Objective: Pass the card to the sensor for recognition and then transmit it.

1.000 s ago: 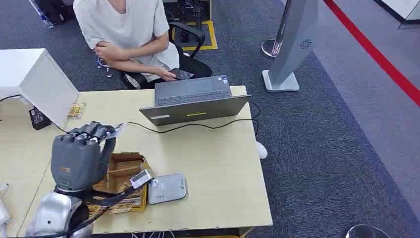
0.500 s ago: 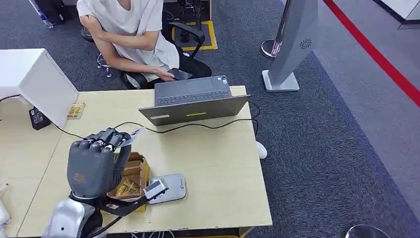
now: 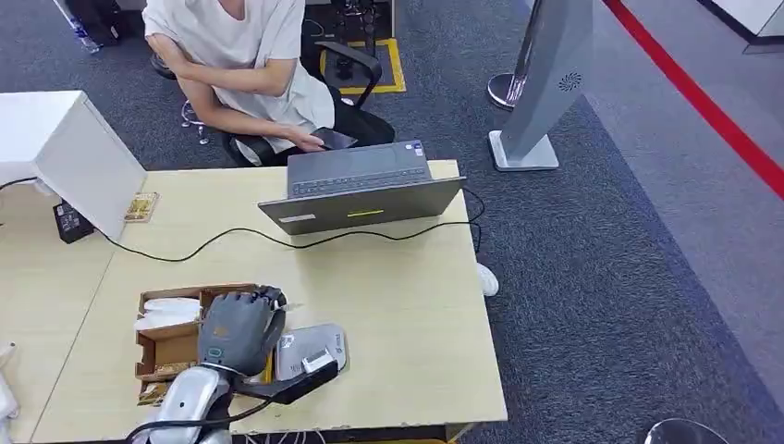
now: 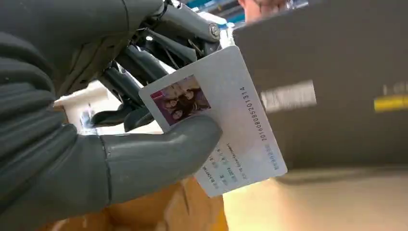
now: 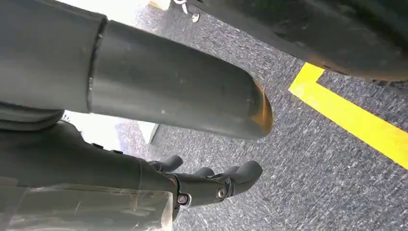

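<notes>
On the pale wood-grain desk, things crowd toward the near-left corner and the far edge. A white boxy unit stands at the far-left corner, its slanted face smooth and matt. Along the far edge, toward the right, a grey laptop sits open with its flat lid laid back, and a thin black cable snakes from it across the desk toward the white unit. A person in a light shirt sits on a black chair just beyond that edge.

Near the front edge, left of centre, lies an open brown cardboard box with shallow compartments, white pieces in its far part. Touching its right side is the sensor — a flat, rounded grey slab.

The left hand, dark grey with a ribbed cover, hovers over the seam between box and sensor. It grips the card — a thin white plastic rectangle with a small photo and printed digits — pinched under the thick thumb against the darker fingers, its free end toward the laptop.

The right hand hangs over grey speckled carpet crossed by a yellow stripe, fingers loosely curled and holding nothing.
</notes>
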Tool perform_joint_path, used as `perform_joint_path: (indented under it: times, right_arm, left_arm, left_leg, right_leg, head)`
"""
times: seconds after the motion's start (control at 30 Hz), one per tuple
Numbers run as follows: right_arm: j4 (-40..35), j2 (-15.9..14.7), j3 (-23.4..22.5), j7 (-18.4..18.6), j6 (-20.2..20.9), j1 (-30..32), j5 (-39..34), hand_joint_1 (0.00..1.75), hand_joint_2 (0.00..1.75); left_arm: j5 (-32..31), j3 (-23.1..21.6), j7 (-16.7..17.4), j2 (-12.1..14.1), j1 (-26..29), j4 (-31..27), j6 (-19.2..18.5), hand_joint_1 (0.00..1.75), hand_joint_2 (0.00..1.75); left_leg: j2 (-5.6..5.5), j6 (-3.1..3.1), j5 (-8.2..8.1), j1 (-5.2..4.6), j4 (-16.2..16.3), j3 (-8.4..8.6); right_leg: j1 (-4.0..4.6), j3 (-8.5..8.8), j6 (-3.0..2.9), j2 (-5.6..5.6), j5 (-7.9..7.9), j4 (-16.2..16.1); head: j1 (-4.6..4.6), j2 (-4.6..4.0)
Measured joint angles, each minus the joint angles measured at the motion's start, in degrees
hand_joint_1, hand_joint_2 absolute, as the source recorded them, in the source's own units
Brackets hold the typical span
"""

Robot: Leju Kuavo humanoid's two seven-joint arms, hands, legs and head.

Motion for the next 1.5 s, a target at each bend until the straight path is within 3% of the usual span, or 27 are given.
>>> perform_joint_path:
  times: [0.33, 0.53, 0.73, 0.87, 1.03, 1.23, 1.4, 1.5]
  right_arm:
    - [0.0, 0.04, 0.41, 0.07, -0.04, -0.03, 0.63, 0.0, 0.0]
    - [0.0, 0.17, 0.48, -0.11, -0.22, -0.03, 0.98, 0.0, 0.0]
    - [0.0, 0.2, 0.48, -0.15, -0.24, -0.03, 1.49, 0.0, 0.0]
    - [0.0, 0.22, 0.48, -0.09, -0.2, -0.03, 1.57, 0.0, 0.0]
    - [0.0, 0.22, 0.48, -0.09, -0.2, -0.08, 1.57, 0.0, 0.0]
    - [0.0, 0.22, 0.48, 0.13, -0.15, -0.08, 1.68, 0.0, 0.0]
    - [0.0, 0.24, 0.48, 0.41, -0.18, -0.08, 1.68, 0.0, 0.0]
    - [0.0, 0.24, 0.48, 0.41, -0.24, -0.07, 1.53, 0.0, 0.0]
  left_arm:
    - [-1.9, -0.83, -4.35, -1.23, -0.04, 4.15, 5.99, 1.75, 1.75]
    - [-2.19, -1.49, -5.33, -1.29, 0.02, 5.68, 6.88, 1.75, 1.75]
    - [-1.31, -1.79, -5.57, -1.18, 0.08, 6.97, 6.23, 1.75, 1.75]
    - [-0.16, -1.81, -3.98, -1.01, 0.31, 8.41, 1.81, 1.75, 1.75]
    - [-0.04, -1.86, -3.72, -1.01, 0.37, 9.15, 1.33, 1.75, 1.75]
    - [1.11, -2.38, -1.86, -0.66, -0.3, 9.5, -1.97, 1.75, 1.75]
    - [1.36, -2.8, -1.55, -0.37, -0.54, 9.53, -2.34, 1.75, 1.75]
    - [-0.97, -2.99, -0.57, -0.33, -0.31, 9.53, 0.73, 1.75, 1.75]
  left_leg:
    - [-0.01, 0.01, -0.01, -0.02, 0.01, -0.02]
    - [-0.01, 0.01, -0.01, -0.01, 0.0, -0.02]
    - [-0.01, 0.01, -0.01, 0.0, 0.0, -0.03]
    - [0.0, 0.01, -0.01, -0.01, 0.0, -0.03]
    - [-0.02, 0.01, -0.01, -0.01, 0.0, -0.02]
    - [-0.06, 0.01, -0.01, -0.01, -0.01, 0.08]
    - [-0.06, 0.01, 0.0, -0.01, -0.03, 0.11]
    - [-0.05, 0.03, 0.04, -0.01, -0.03, 0.13]
  right_leg:
    - [-0.02, 0.0, 0.02, -0.01, 0.0, 0.0]
    - [-0.01, 0.0, 0.01, -0.01, 0.0, 0.0]
    - [-0.01, -0.01, 0.01, -0.01, -0.01, 0.0]
    - [-0.01, 0.0, 0.01, -0.01, -0.01, 0.0]
    - [-0.01, 0.01, 0.01, -0.04, 0.0, 0.0]
    - [-0.01, 0.16, 0.01, -0.14, -0.01, 0.0]
    - [-0.01, 0.21, 0.01, -0.15, 0.0, 0.0]
    - [-0.01, 0.2, 0.01, -0.14, 0.01, 0.0]
  head:
    - [0.0, 0.0]
    - [0.0, 0.0]
    - [0.0, 0.0]
    - [0.0, 0.0]
    - [0.0, 0.0]
    - [0.0, 0.0]
    - [0.0, 0.0]
    - [0.0, 0.0]
